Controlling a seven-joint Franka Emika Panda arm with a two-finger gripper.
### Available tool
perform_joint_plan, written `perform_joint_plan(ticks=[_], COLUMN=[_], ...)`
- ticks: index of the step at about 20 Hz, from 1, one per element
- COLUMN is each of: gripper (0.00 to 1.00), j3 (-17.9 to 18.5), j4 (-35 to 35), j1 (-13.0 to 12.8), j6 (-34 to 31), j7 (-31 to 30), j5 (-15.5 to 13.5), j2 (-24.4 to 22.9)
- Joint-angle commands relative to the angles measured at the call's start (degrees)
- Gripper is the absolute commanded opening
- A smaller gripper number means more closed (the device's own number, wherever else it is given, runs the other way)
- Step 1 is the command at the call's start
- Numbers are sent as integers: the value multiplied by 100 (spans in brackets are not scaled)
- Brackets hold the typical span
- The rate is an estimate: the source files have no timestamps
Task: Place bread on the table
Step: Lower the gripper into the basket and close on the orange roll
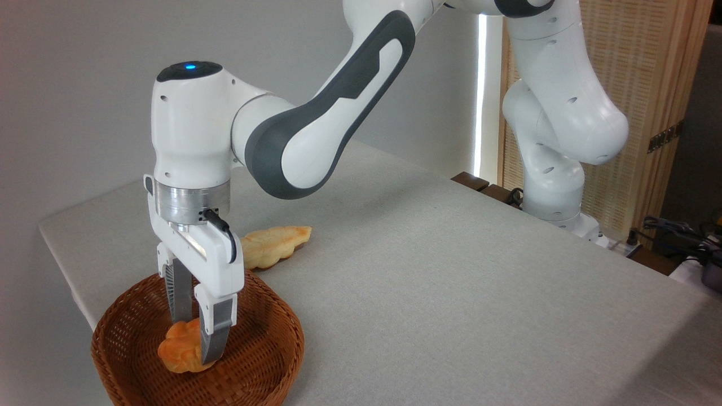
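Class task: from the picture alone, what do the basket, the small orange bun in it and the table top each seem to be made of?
Basket: brown woven wicker, shown by interlaced strands. Bun: glossy orange-golden, lumpy; real or imitation cannot be told. Table top: light grey, matte, cloth-like weave.

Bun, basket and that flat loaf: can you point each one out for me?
bun (172, 351), fixed camera view, on its orange left side beside the fingers.
basket (271, 332), fixed camera view, on the woven right wall.
loaf (276, 243), fixed camera view, on the middle of its pale top.
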Motion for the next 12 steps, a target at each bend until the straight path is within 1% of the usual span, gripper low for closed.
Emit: perform_joint_plan(ticks=[1, 6, 7, 8, 9, 10, 12], gripper=[100, 99, 85, 64, 48, 45, 46], j3=[-35, -35, -35, -35, -35, -35, -35], j4=[19, 19, 19, 19, 19, 19, 19], j1=[46, 46, 46, 46, 46, 46, 46], j6=[198, 198, 198, 198, 198, 198, 198], j7=[-10, -10, -10, -1, -1, -1, -1], j5=[-76, -76, -76, -76, -76, -76, -76], j2=[92, 92, 92, 92, 92, 84, 84])
